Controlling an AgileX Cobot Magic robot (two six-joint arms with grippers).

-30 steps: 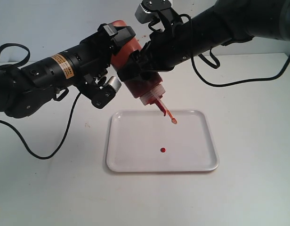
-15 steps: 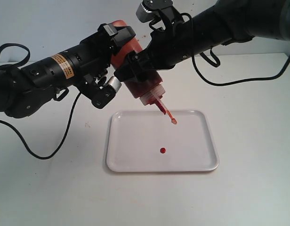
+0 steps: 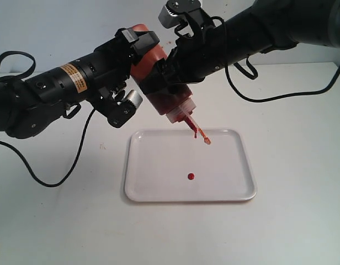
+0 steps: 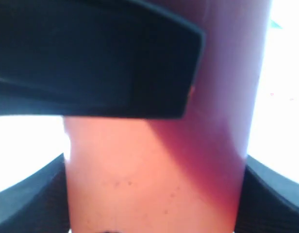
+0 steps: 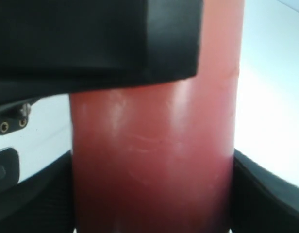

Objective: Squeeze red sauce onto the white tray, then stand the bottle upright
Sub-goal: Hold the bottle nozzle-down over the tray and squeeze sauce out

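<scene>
The bottle (image 3: 169, 100) hangs tilted above the white tray (image 3: 159, 182), its nozzle (image 3: 198, 132) pointing down toward the tray's far right part. My left gripper (image 3: 138, 47) is shut on the bottle's upper end. My right gripper (image 3: 165, 74) is shut on its middle. The bottle's red wall (image 4: 154, 179) fills the left wrist view, and the same red body (image 5: 152, 160) fills the right wrist view, pressed between dark fingers on both sides. One round blob of red sauce (image 3: 191, 176) lies near the tray's middle. A small drop clings at the nozzle tip.
The tray lies on a plain white tabletop (image 3: 291, 165). Black cables (image 3: 48, 179) trail over the table on the left and behind the right arm. Both arms cross above the tray's far edge.
The nozzle tip has shifted slightly right over the tray. The right gripper has closed a little on the bottle. The blob on the tray is unchanged.
</scene>
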